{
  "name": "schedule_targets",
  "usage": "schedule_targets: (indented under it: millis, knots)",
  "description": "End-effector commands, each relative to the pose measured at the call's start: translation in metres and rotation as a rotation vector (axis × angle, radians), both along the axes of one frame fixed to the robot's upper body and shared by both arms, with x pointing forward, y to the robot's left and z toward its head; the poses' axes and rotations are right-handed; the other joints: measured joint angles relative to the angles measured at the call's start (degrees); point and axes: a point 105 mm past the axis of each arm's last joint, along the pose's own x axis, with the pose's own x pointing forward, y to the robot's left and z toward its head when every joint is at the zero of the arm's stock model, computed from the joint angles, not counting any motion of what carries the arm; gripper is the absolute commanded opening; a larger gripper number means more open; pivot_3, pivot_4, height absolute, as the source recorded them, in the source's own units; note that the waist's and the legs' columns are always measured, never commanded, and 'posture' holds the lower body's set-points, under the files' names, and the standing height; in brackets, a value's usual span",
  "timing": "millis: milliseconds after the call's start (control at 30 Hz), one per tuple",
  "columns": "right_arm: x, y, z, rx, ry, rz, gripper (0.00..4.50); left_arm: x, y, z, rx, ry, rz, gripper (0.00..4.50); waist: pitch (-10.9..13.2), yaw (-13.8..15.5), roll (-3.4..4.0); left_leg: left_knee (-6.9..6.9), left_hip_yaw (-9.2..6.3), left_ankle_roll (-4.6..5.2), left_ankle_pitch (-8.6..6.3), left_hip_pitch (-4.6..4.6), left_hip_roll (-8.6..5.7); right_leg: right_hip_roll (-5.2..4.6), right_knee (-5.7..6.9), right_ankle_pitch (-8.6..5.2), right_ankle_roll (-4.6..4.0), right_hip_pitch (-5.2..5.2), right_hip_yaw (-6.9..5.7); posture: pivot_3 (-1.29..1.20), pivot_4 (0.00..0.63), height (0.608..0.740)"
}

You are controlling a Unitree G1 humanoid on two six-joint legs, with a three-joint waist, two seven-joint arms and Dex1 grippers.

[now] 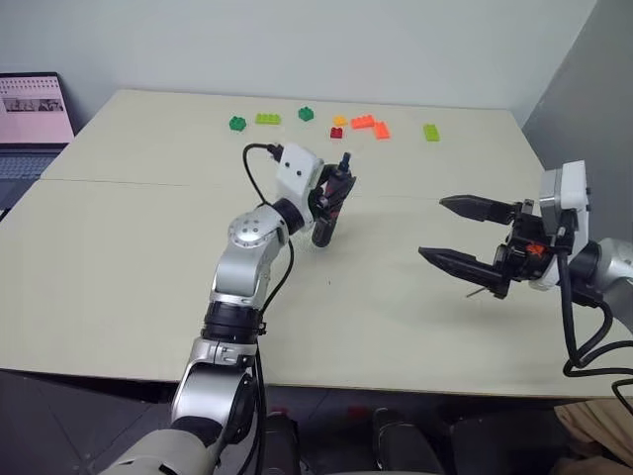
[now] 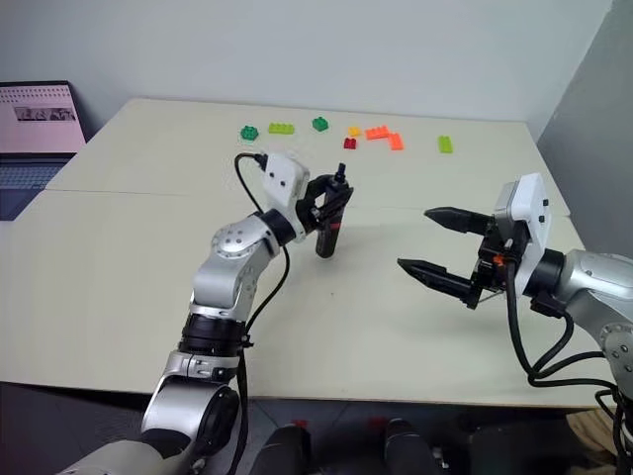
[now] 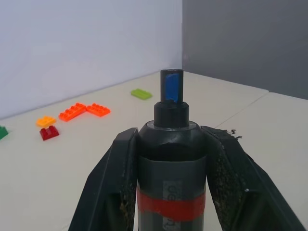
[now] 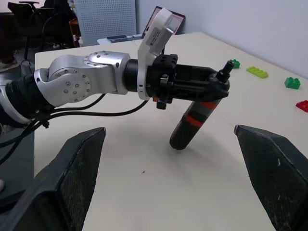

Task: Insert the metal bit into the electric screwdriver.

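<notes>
My left gripper (image 1: pixel 334 188) is shut on the electric screwdriver (image 1: pixel 324 220), a black cylinder with a red band, held tilted above the middle of the table (image 1: pixel 148 247). In the left wrist view the screwdriver (image 3: pixel 171 168) sits clamped between both fingers (image 3: pixel 115 183), its narrow blue-faced end pointing up. My right gripper (image 1: pixel 432 228) hangs open to the right, its tips aimed at the screwdriver, nothing between its fingers (image 4: pixel 72 178). A thin grey sliver (image 1: pixel 474 289) shows under its lower finger; I cannot tell whether that is the metal bit.
Several coloured toy bricks lie along the table's far edge, among them green (image 1: pixel 237 123) and orange (image 1: pixel 371 125) ones. A laptop (image 1: pixel 35 119) stands off the table's left side. A grey wall (image 1: pixel 584 89) closes the right.
</notes>
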Motion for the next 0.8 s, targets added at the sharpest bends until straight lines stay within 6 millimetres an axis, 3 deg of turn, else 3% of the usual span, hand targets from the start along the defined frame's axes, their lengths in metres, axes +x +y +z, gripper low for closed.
schedule_targets:
  millis: [33,333,800]
  knots:
    - [-0.003,-0.002,0.012,-0.008,-0.058,0.003,4.50,-0.013,0.003,0.016,-0.034,-0.097,0.003,1.63,-0.01,0.00,0.01,0.00,0.00,0.00,0.00,0.00,0.00,0.00,0.00,0.00,0.00,0.00,0.00,0.00,0.150,0.740]
    - [-0.002,0.001,0.011,-0.017,-0.057,0.023,4.50,-0.029,0.007,-0.008,-0.038,-0.067,0.035,1.63,-0.03,-0.03,0.04,-0.01,0.05,0.00,0.00,0.20,0.00,-0.01,-0.01,0.00,0.01,0.15,0.04,0.00,0.150,0.740]
    - [0.000,0.001,0.005,-0.053,-0.053,0.027,4.50,-0.040,0.023,-0.004,-0.065,-0.073,0.084,1.63,-0.04,-0.06,0.05,-0.04,0.10,0.00,0.00,0.25,0.00,-0.01,-0.02,-0.04,0.07,0.17,0.08,0.00,0.150,0.740]
